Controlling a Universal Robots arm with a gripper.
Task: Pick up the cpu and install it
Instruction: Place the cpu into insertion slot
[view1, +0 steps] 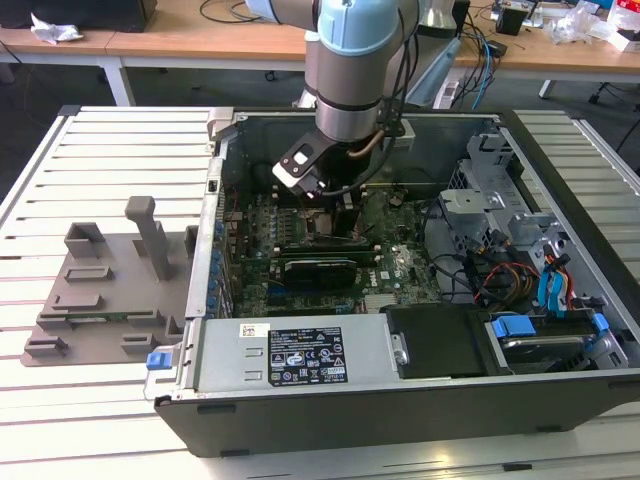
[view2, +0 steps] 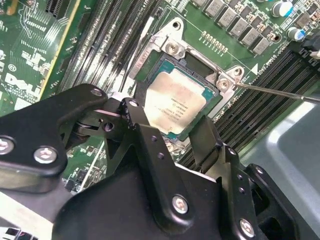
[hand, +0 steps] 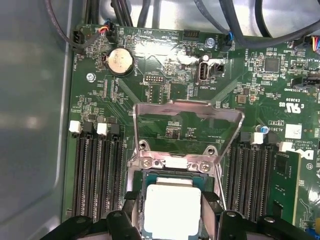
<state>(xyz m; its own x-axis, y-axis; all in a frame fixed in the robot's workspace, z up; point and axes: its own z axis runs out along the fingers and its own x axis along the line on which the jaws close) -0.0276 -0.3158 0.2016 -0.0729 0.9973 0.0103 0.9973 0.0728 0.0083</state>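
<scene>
The cpu (view2: 175, 100), a silver-grey square chip, lies flat within the metal frame of the motherboard socket (view2: 172, 47). My gripper (view2: 170, 119) reaches down over it, its black fingers (view2: 205, 137) part open on either side of the chip. In the first wrist view the cpu (hand: 172, 205) sits between the fingers (hand: 131, 199), and the socket's load plate (hand: 187, 107) stands open behind it. I cannot tell whether the chip is fully seated. In the exterior view my gripper (view1: 315, 205) is inside the open computer case (view1: 400, 400), over the motherboard.
A grey plastic tray (view1: 110, 290) with upright posts lies outside the case on the exterior view's left. Memory slots (hand: 97, 170) flank the socket. A drive cage with cables (view1: 500, 220) fills the case's right side, and the power supply (view1: 290, 355) sits at the front.
</scene>
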